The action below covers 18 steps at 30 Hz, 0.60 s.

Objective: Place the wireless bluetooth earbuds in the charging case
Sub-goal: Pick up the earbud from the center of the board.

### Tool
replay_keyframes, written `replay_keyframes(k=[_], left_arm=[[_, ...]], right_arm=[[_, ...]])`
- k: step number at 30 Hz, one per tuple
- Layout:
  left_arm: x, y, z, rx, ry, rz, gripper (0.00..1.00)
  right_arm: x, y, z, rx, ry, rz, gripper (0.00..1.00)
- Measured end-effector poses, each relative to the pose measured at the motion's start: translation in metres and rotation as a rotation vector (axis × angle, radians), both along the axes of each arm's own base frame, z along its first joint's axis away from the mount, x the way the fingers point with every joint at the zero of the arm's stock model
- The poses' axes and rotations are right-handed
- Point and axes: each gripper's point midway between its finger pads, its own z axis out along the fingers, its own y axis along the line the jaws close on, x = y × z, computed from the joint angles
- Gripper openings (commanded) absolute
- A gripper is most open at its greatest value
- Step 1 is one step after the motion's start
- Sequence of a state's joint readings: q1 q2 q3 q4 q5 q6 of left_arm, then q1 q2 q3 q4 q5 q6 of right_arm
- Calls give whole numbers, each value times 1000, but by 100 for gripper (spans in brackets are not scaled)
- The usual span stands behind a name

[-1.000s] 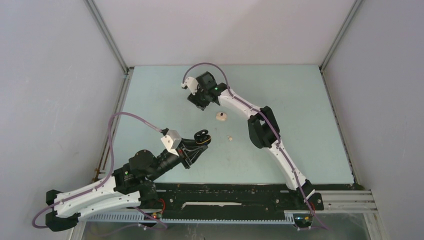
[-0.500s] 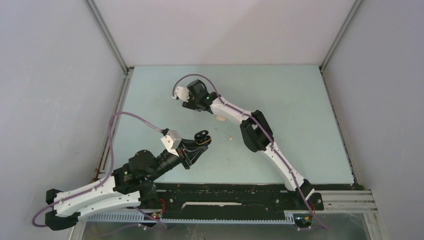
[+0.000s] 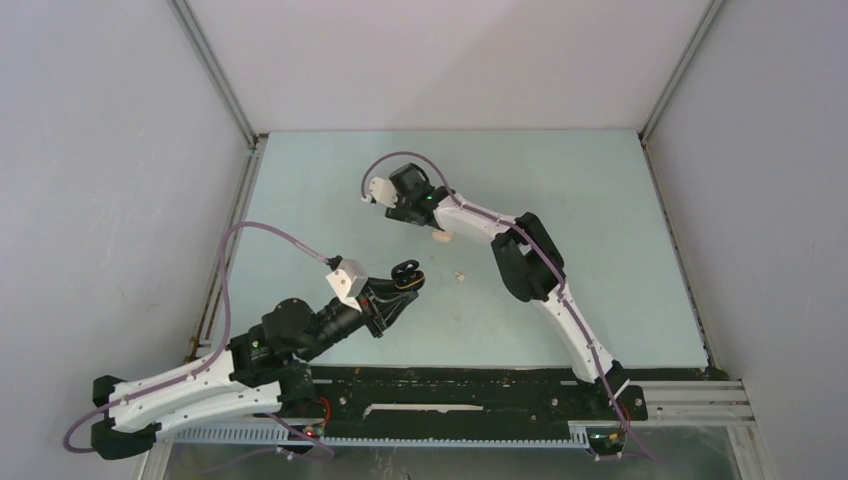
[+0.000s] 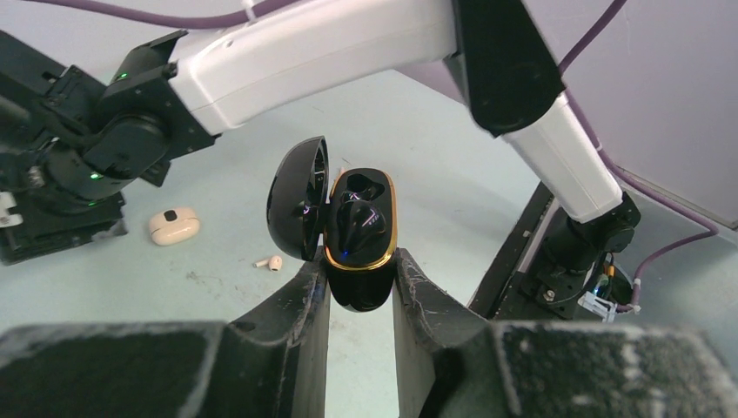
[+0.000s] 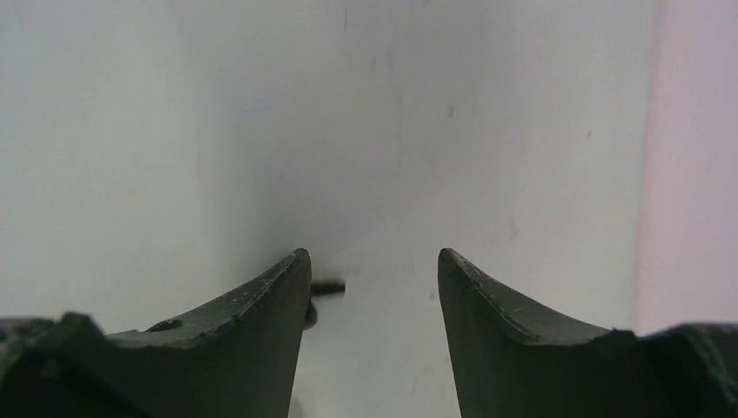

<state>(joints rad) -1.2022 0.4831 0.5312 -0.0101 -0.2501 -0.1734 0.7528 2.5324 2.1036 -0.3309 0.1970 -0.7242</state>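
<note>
Open charging case (image 4: 358,228) in left gripper (image 4: 359,266)

fingers (image 4: 296,324) clamp open black case (image 4: 358,261) | bud (image 4: 357,222) seemingly inside | white earbud (image 4: 271,262), beige case (image 4: 172,226) beyond

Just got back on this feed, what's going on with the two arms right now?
The left gripper is shut on the black charging case, lid swung open, one black earbud seemingly seated inside. The right gripper is open, low over the table, with a small dark piece, possibly an earbud, beside one fingertip and not gripped. A beige case and a loose pale earbud lie on the table nearby.
</note>
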Motion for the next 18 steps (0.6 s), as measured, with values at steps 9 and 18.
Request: replay_keyframes(k=[9, 18], left_arm=[[0, -3, 6, -16, -15, -7, 0], [0, -6, 0, -20, -24, -18, 0]], right_arm=[[-27, -54, -4, -28, 111, -109, 55], [-41, -87, -9, 89, 340, -167, 52]])
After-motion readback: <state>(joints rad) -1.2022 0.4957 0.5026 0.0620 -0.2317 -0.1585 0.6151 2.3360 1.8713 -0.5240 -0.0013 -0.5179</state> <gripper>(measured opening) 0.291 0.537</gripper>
